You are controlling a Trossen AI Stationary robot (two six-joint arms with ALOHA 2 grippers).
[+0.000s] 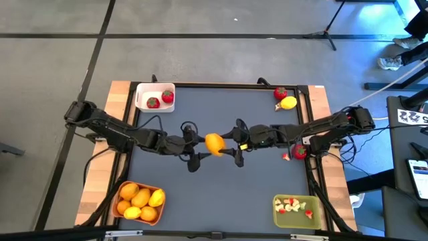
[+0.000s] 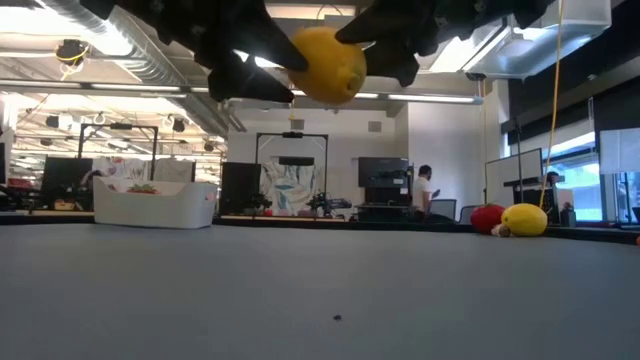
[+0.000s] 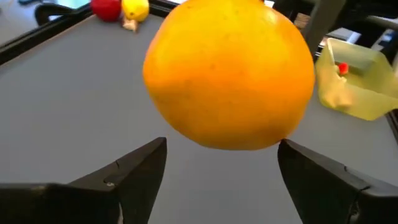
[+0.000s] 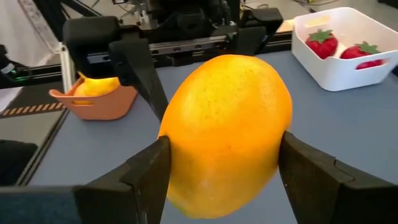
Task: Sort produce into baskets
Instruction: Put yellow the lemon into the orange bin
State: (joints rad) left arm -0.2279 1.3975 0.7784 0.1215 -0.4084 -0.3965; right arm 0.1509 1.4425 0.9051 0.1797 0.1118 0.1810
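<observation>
I see a mango point(image 2: 327, 64) held high above the table point(image 2: 300, 290), white basket point(image 2: 155, 203) far behind it.

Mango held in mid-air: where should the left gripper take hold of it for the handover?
Probably the mango's bare half, the one facing the left gripper, coming in level from the robot's left. The right gripper is clamped across the mango's sides from the opposite direction, and the left fingers are open wide enough to straddle it.
</observation>
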